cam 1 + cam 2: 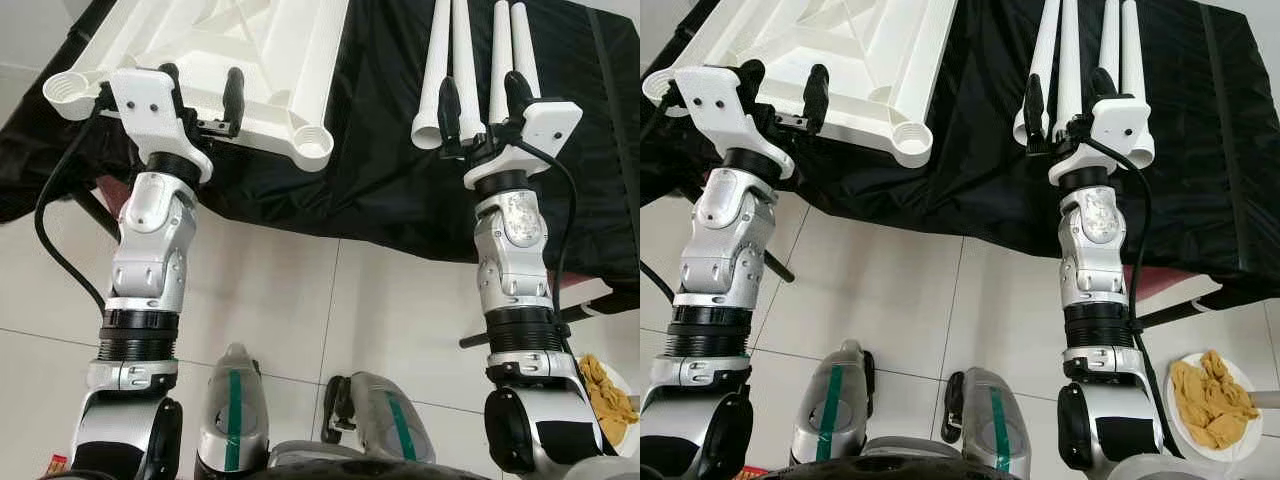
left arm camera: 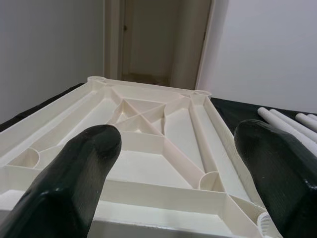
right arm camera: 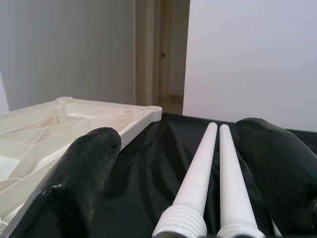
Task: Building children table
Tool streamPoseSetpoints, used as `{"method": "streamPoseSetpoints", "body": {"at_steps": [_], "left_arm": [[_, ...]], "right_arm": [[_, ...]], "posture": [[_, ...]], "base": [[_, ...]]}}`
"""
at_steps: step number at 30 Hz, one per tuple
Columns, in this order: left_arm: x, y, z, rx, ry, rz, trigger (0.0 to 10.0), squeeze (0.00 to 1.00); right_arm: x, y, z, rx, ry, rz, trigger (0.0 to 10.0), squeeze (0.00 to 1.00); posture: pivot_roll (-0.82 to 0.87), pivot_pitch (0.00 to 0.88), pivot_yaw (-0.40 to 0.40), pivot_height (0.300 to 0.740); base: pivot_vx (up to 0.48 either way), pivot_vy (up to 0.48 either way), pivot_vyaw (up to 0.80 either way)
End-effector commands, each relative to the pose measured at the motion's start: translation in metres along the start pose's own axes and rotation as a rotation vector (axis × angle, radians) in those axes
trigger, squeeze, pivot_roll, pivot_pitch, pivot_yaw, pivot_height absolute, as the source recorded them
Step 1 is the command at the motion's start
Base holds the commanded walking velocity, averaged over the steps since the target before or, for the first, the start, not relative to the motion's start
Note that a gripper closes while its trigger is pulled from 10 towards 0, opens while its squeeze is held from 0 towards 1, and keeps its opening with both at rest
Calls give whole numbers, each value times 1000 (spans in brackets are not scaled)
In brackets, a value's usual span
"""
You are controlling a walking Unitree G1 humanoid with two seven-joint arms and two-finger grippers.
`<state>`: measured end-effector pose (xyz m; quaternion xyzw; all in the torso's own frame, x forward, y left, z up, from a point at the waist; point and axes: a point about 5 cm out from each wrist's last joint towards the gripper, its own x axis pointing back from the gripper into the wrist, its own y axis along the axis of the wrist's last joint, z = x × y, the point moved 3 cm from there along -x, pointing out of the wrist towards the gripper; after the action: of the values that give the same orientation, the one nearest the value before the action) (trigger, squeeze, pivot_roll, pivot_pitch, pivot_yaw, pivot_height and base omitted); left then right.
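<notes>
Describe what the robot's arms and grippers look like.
Both arms are jointed silver metal with black ribbed collars. The left gripper and right gripper each have two long, rounded black fingers on a white plastic mount dotted with small holes. A black cable loops from each mount down along its arm.

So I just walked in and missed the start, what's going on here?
The robot faces a black-covered surface holding the parts of a children's table. The white tabletop lies upside down, ribs up, and four white legs lie beside it, unattached. The left gripper hovers open at the tabletop's near edge; the right gripper is open over the legs' threaded ends. Nothing is gripped.
</notes>
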<state>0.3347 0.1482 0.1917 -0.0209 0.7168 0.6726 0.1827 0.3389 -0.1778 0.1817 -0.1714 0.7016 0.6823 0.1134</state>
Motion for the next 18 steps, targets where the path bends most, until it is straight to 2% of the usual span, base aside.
{"method": "streamPoseSetpoints", "body": {"at_steps": [1, 4, 10, 14, 18], "left_arm": [[4, -5, 3, 15, 43, 18, 10000, 0], [4, -6, 3, 15, 43, 19, 10000, 0], [5, -9, 7, 9, 49, 30, 10000, 0], [10, -13, 7, 2, 64, 43, 10000, 0], [20, -23, -3, 10, 53, 80, 10000, 0]], "right_arm": [[6, -17, -6, -21, -39, 78, 10000, 0], [8, -21, -9, -25, -58, 99, 10000, 0], [7, -16, -12, -24, -74, 73, 10000, 0], [15, -17, -13, -32, -87, 75, 10000, 0], [34, -23, -5, -32, -58, 116, 10000, 0]], "posture": [[91, 9, -59, 740], [93, 9, -59, 740], [93, 11, -54, 740], [91, 16, -51, 740], [84, 24, -41, 740]], "base": [[0, 0, 0], [0, 0, 0], [0, 0, 0], [0, 0, 0], [0, 0, 0]]}}
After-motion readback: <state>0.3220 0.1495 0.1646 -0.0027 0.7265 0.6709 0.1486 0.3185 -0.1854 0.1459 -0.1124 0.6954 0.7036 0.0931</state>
